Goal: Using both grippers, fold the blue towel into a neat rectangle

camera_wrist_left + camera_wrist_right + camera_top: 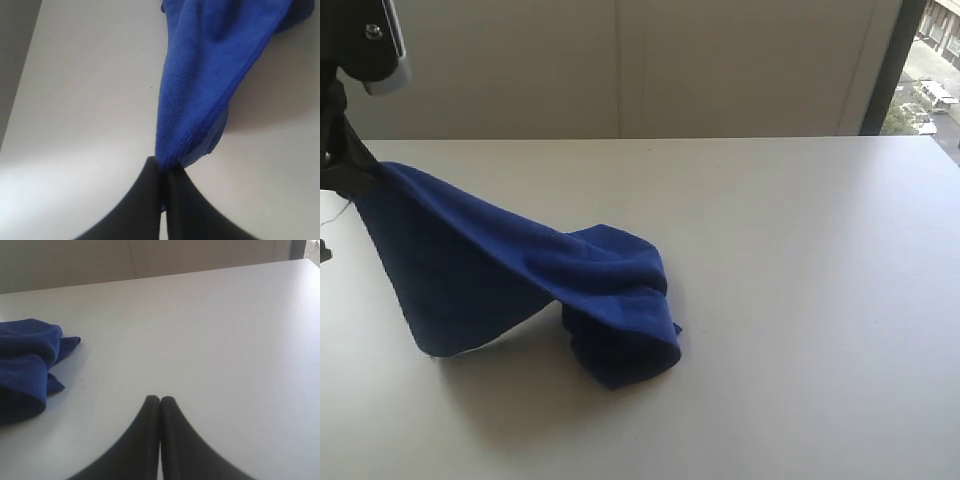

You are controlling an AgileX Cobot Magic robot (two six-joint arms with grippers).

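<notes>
Left gripper (161, 167) jaws clamp blue towel (520, 270) edge (arm cropped in exterior view). Right gripper (160, 400) jaws closed, empty. Towel's far end lies bunched on desk (800, 300), edges hidden.

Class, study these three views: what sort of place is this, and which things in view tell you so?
Probably an upper-floor lab or office test room: a white table, a plain panelled wall, and a window looking down on what seem vehicles. A robot's left end effector pinches a towel.
</notes>
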